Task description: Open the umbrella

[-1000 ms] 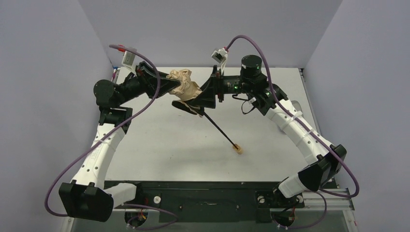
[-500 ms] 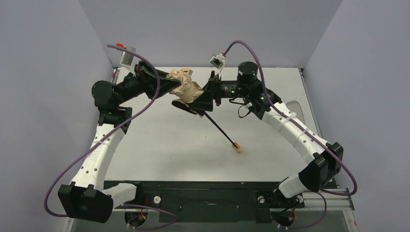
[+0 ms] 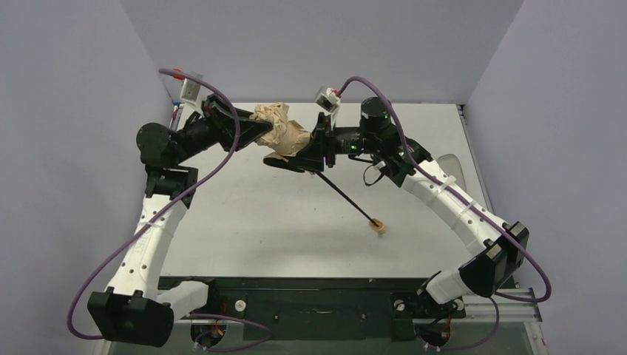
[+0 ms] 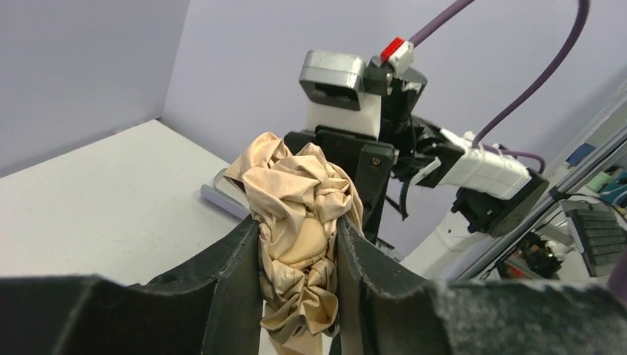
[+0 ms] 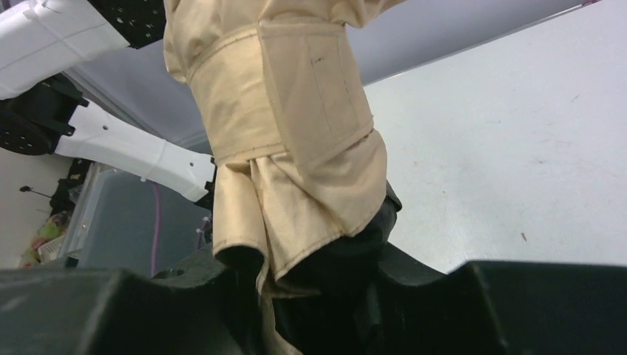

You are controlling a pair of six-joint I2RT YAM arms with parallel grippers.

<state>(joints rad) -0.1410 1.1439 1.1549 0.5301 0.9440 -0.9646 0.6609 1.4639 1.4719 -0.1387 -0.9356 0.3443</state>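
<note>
The umbrella [image 3: 281, 134] hangs in the air over the far half of the table [image 3: 244, 222], at about 12 o'clock from the table's middle, held from both sides; its peach canopy [image 4: 299, 214] is a crumpled, unopened bundle.

The left gripper [image 3: 260, 132] comes in from 9 o'clock; in the left wrist view its two fingers [image 4: 235, 266] are pinched on the crushed fabric at the canopy's top. The right gripper [image 3: 314, 151] comes in from 3 o'clock; in the right wrist view its claw [image 5: 325, 296] is pressed together on the dark lower end of the bundle, just below the wrap strap [image 5: 285, 92] that circles the folds.

The thin black shaft [image 3: 346, 198] runs out from under the right gripper toward 4 o'clock and ends in the small beige handle [image 3: 378, 227], which lies at or just over the table.

Against the view a second ago, the handle has swung toward 3 o'clock; the bundle and both grippers have stayed about where they were; the right wrist has rolled, so its camera block now sits lower and further left; the canopy looks no more open than before.

A grey-lavender object [image 4: 220, 198] lies on the table near its 3 o'clock edge.
</note>
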